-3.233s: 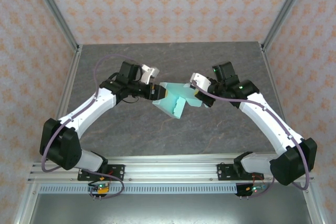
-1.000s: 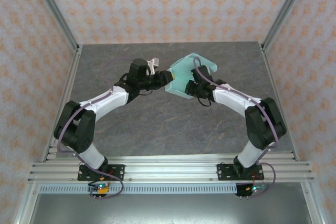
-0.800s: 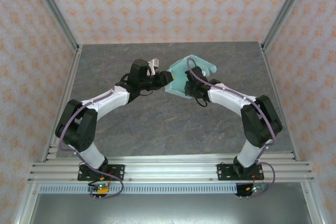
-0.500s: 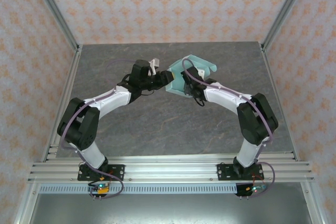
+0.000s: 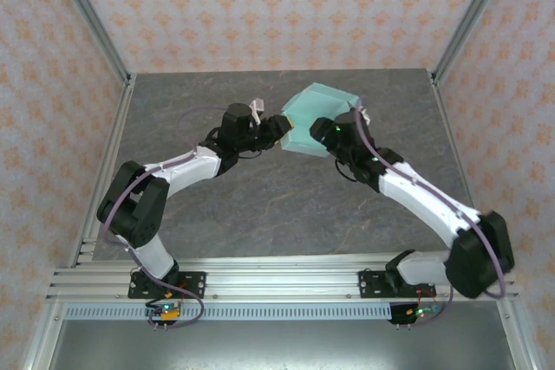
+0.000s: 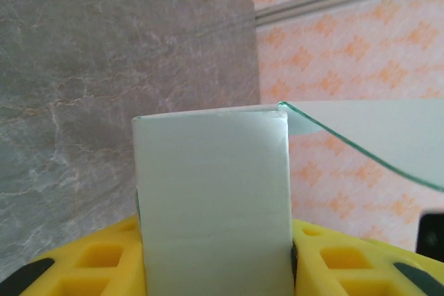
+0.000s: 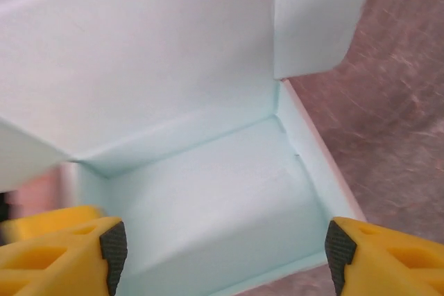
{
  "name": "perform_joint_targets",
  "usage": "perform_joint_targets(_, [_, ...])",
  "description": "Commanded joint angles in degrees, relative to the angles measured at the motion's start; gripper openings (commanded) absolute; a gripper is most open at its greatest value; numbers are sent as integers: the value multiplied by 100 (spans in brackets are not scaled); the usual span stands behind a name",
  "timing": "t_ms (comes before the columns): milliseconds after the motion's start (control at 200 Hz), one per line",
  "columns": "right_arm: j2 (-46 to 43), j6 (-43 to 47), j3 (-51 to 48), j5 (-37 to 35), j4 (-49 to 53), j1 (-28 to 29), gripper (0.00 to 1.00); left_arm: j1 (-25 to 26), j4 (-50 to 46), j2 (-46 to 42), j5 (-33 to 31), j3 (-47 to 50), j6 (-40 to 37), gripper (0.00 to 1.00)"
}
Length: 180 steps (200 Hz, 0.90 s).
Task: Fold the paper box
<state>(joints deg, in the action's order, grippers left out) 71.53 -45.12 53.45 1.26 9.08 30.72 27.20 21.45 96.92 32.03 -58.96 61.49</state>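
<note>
The paper box (image 5: 310, 110) is held up over the bench (image 5: 260, 205) by one end, which is pinched between the fingers of the left pincer (image 5: 279, 130). The right pincer (image 5: 325, 129) is spread wide and nothing is squeezed by it. The open inside of the box is seen just in front of its fingers (image 7: 62, 254), with one finger near each end of the near wall. A loose flap (image 7: 316, 19) is seen further out, past one of those fingers, and it is not tucked in yet. Since the box is gripped on one side only, it could be tipped or twisted if it is bumped by the wide pincer. It could then be slid out of the left pincer and dropped onto the bench. The card is thin, so the pinched end could be creased if it is pulled hard. If the right pincer is shut in the wrong spot, the sides could be squashed inward and the shape could be spoiled. The loose flap could also be bent the wrong way if it is pushed before it is lined up.
</note>
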Motion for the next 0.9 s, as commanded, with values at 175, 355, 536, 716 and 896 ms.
perform_joint_targets(175, [-404, 546, -365, 378, 51, -609, 69, -66, 806, -325, 173, -7, 323, 37])
perform_joint_targets(355, [-499, 2216, -382, 599, 300, -953, 64, -60, 648, -698, 382, 200, -682, 36])
perform_joint_targets(536, [109, 3378, 140, 1719, 616, -1059, 56, -23, 271, -985, 514, 310, -1546, 35])
perform_joint_targets(716, [606, 3444, 700, 1630, 944, -1061, 62, 58, 96, -1202, 318, 317, -1931, 34])
perform_joint_targets(896, [947, 3333, 958, 1814, 835, -1059, 60, 98, 92, -1167, 415, 247, -1857, 34])
